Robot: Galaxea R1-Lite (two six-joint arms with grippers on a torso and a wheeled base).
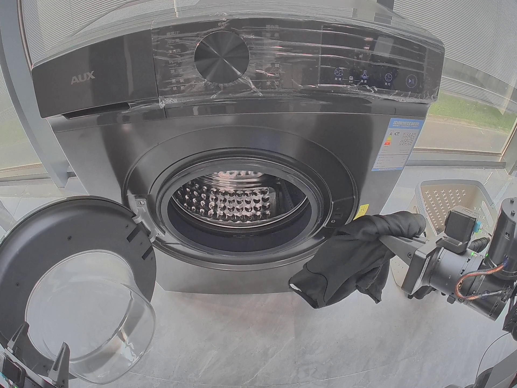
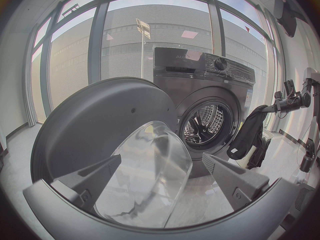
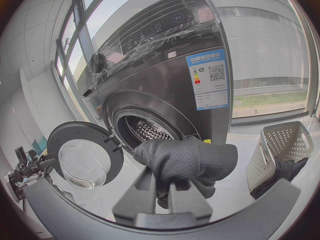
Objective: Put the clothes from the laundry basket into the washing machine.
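Note:
A black garment (image 1: 353, 257) hangs from my right gripper (image 1: 389, 240), which is shut on it, low and to the right of the washing machine's open drum (image 1: 237, 200). In the right wrist view the black garment (image 3: 186, 159) drapes over the gripper (image 3: 163, 192) in front of the drum opening (image 3: 145, 130). The beige laundry basket (image 1: 452, 198) stands to the right of the machine; a dark piece of cloth (image 3: 283, 172) trails beside the basket (image 3: 283, 147). My left gripper (image 2: 163, 170) is open, near the open round door (image 2: 100, 130) at the lower left.
The washer door (image 1: 70, 276) is swung fully open to the left, its clear bowl (image 1: 89, 313) facing out. The grey floor (image 1: 258, 340) in front of the machine is bare. Windows stand behind and to the right of the machine.

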